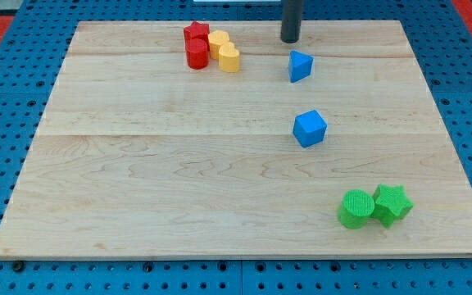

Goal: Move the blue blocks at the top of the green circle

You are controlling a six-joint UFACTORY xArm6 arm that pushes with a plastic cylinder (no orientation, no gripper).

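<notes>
A blue triangular block (300,65) lies near the view's top, right of centre. A blue cube (310,128) lies below it, about mid-board. The green circle (356,208) sits at the view's lower right, touching a green star (392,204) on its right. My tip (291,39) comes down from the view's top and ends just above and slightly left of the blue triangular block, a small gap between them. Both blue blocks are far above the green circle in the view.
A cluster sits at the view's top left of centre: a red star (195,34), a red cylinder (197,54), a yellow block (218,41) and a yellow heart (230,58). The wooden board (138,164) lies on a blue perforated table.
</notes>
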